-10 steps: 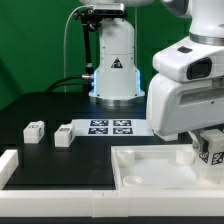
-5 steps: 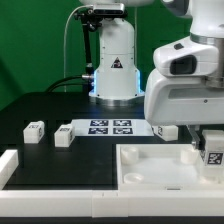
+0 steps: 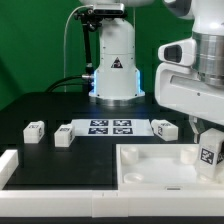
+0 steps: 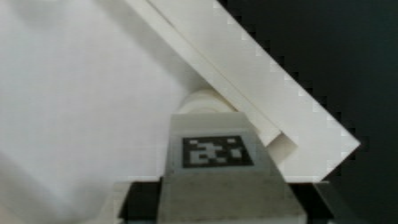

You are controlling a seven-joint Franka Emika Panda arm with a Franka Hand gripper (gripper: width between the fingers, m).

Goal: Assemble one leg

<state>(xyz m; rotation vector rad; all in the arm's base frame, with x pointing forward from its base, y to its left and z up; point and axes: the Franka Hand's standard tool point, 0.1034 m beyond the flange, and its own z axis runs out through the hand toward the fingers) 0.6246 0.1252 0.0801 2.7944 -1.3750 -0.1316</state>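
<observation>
My gripper point(image 3: 211, 140) is shut on a white leg point(image 3: 209, 155) with a black-and-white tag, holding it over the right end of the large white tray-like piece point(image 3: 150, 160). In the wrist view the held leg point(image 4: 217, 145) points at a corner of that piece point(image 4: 107, 90), close to its raised rim point(image 4: 267, 85). My dark fingers point(image 4: 146, 200) flank the leg. Three more legs lie on the black table: one point(image 3: 34, 131) at the exterior view's left, one point(image 3: 64, 136) beside it, one point(image 3: 163, 128) right of the marker board.
The marker board point(image 3: 111, 127) lies flat at the table's middle back. The robot's white base point(image 3: 114, 60) stands behind it. A white bar point(image 3: 8, 165) lies at the front of the exterior view's left. A green backdrop encloses the scene.
The gripper has turned in place with the leg in its grip, uncovering the leg that lies right of the marker board.
</observation>
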